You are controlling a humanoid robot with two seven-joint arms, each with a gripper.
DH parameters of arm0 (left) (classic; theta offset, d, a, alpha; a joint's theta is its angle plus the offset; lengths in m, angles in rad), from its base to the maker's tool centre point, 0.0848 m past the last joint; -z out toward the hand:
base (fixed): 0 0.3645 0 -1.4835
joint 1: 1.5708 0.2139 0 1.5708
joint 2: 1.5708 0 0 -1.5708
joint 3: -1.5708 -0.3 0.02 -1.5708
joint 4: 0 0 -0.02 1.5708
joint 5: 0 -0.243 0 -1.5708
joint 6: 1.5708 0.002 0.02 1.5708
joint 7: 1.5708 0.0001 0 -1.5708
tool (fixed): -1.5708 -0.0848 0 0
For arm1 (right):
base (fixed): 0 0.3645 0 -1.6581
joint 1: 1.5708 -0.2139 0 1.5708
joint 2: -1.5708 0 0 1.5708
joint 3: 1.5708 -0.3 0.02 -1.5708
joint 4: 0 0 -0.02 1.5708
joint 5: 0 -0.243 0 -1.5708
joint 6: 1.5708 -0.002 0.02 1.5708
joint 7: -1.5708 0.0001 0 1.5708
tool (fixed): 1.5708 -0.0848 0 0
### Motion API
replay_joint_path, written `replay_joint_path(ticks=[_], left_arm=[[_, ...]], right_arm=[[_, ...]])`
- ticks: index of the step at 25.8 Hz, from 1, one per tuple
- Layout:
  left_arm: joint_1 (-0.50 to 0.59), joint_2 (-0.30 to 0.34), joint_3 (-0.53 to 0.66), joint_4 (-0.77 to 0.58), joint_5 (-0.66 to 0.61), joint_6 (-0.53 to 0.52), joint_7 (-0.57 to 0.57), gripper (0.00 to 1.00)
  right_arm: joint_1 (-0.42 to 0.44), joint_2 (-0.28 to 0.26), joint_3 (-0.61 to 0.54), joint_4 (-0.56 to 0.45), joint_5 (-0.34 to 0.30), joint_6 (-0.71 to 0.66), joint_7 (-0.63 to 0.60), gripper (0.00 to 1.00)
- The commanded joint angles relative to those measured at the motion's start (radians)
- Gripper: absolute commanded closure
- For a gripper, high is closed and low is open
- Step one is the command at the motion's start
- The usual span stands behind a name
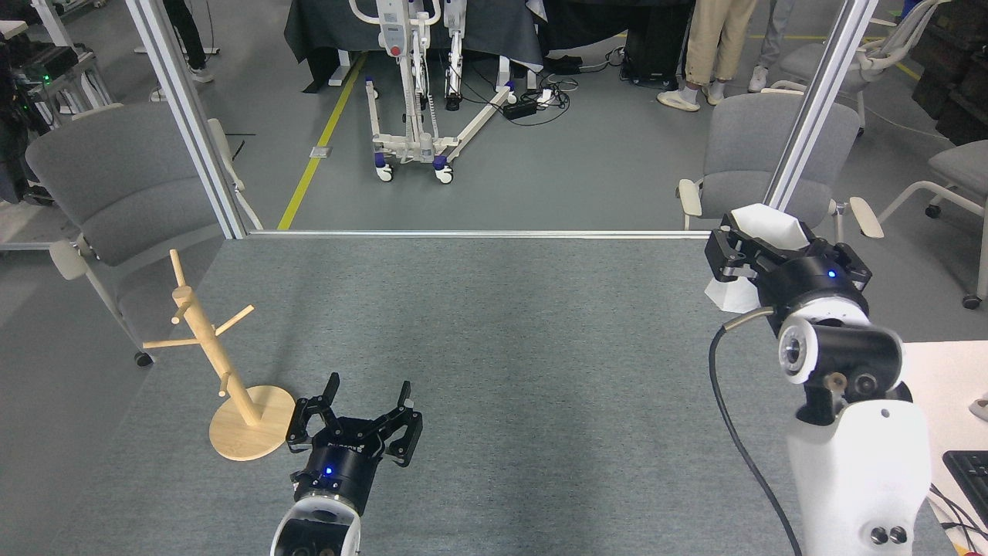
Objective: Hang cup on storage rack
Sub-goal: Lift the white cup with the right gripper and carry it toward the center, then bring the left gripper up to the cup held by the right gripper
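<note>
The white faceted cup is held in the air above the table's right side, upright, with my right gripper shut on it; its lower body shows under the fingers. The wooden storage rack stands on its round disc base near the table's left edge, its post leaning and thin pegs sticking out. My left gripper rests low just right of the rack's base, open with nothing between its fingers.
The grey table has a metal frame with two slanted posts at the back. Grey chairs stand behind it. A white desk with a keyboard adjoins the right side.
</note>
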Motion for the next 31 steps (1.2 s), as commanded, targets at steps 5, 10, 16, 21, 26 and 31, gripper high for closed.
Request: replay_joint_path(ticks=[5, 10, 16, 21, 26, 31], left_arm=[[0.006, 0.007, 0.002, -0.002, 0.0, -0.002, 0.001, 0.01], [0.011, 0.01, -0.003, -0.029, -0.003, -0.01, 0.018, 0.01], [-0.014, 0.012, -0.095, -0.106, -0.06, -0.016, 0.015, 0.01], [-0.099, 0.002, -0.23, -0.062, -0.202, -0.022, 0.002, 0.01], [-0.17, 0.001, -0.308, -0.04, -0.204, -0.112, -0.001, 0.01], [-0.188, -0.011, -0.32, -0.016, -0.195, -0.26, -0.024, 0.01]], right_arm=[[-0.11, -0.02, 0.363, -0.003, 0.083, 0.408, 0.115, 0.8], [-0.118, -0.015, 0.489, -0.003, 0.175, 0.544, 0.125, 0.8], [-0.118, -0.014, 0.61, 0.005, 0.178, 0.615, 0.123, 0.8], [-0.117, 0.003, 0.651, 0.037, 0.177, 0.618, 0.122, 0.79], [-0.118, 0.022, 0.654, 0.048, 0.178, 0.618, 0.122, 0.79], [-0.121, 0.028, 0.656, 0.074, 0.178, 0.618, 0.12, 0.79]])
